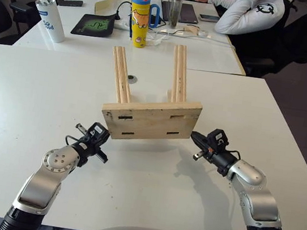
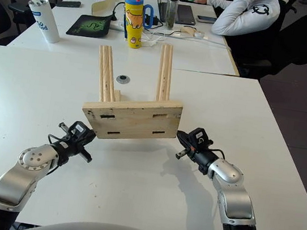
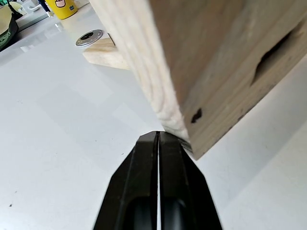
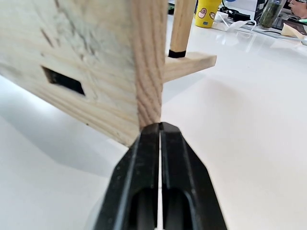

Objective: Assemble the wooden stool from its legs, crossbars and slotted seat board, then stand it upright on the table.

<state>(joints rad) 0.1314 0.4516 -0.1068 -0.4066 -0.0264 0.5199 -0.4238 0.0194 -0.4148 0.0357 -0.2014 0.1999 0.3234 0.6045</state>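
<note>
Left claw [image 3: 158, 139] has its fingers pressed together, empty, with the tip at the lower left corner of the slotted seat board [image 1: 151, 120]; it looks to be touching, but we cannot be sure. Our right claw [image 4: 159, 127] is likewise closed on nothing, nosed up to the board's lower right edge.

The wooden stool is tipped on its side over the white tabletop [image 1: 28, 109]. Its seat board is raised clear of the table, facing us, and its legs [image 1: 121, 79] point away.

We judge assembly finished, with only the standing-up left. That calls for tipping the board up and away until the leg ends come down onto the tabletop, both sides rising evenly. Closed tips can only push, so a real hold would mean opening across the board's edge.

We see no marking on the stool. The white tumbler [image 1: 49, 19] carries blue print and the yellow cup [image 1: 139, 21] a cartoon figure; we leave both unread.
</note>
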